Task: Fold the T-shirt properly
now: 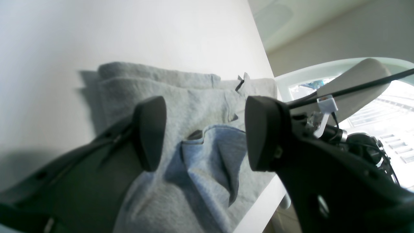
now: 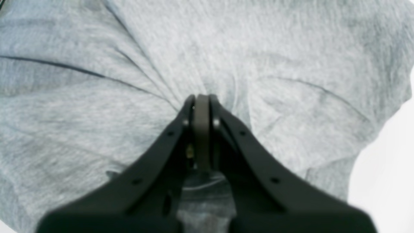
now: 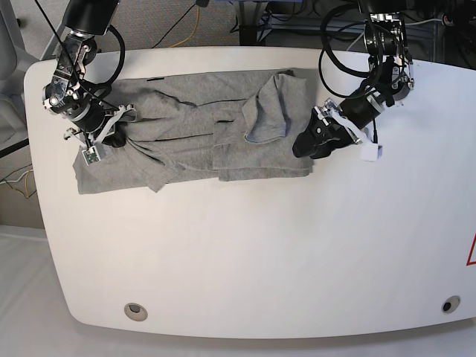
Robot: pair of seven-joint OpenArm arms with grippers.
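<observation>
While the T-shirt (image 3: pixel 193 130) is spread crumpled across the table's (image 3: pixel 245 260) far side, only rough partial folds are seen. Right gripper (image 2: pixel 202 100) is clamped on fabric; left gripper (image 1: pixel 203 132) is open just above it. Most folding remains.

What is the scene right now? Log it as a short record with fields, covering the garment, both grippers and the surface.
garment: grey T-shirt, spread lengthwise and rumpled, partly folded over itself
surface: white table
left gripper: left gripper open, poised above the T-shirt's end, nothing between its pads
right gripper: right gripper shut on the T-shirt, creases radiating from the pinch
fold state: not yet a neat fold; edges uneven
</observation>
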